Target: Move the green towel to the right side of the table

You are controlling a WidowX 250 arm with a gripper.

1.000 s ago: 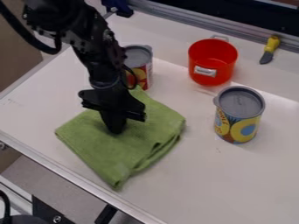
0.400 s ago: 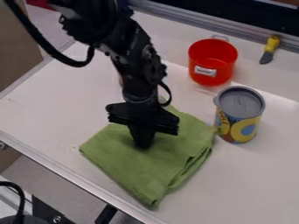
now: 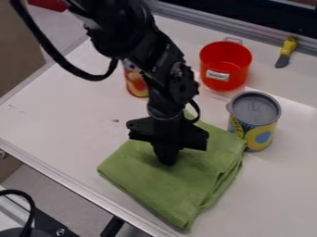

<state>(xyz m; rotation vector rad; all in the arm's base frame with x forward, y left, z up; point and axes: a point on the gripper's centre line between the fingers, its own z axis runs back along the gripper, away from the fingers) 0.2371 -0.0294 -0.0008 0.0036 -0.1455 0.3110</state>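
While the white tabletop (image 3: 68, 125) carries everything, the folded green towel (image 3: 176, 190) lies near its front edge. Down on the towel rests the black claw (image 3: 167, 159); whether it is open or closed, I cannot tell. Beyond stand a red pot (image 3: 224, 62), a yellow-and-blue can (image 3: 254, 122) and a yellow-handled knife (image 3: 287, 52).
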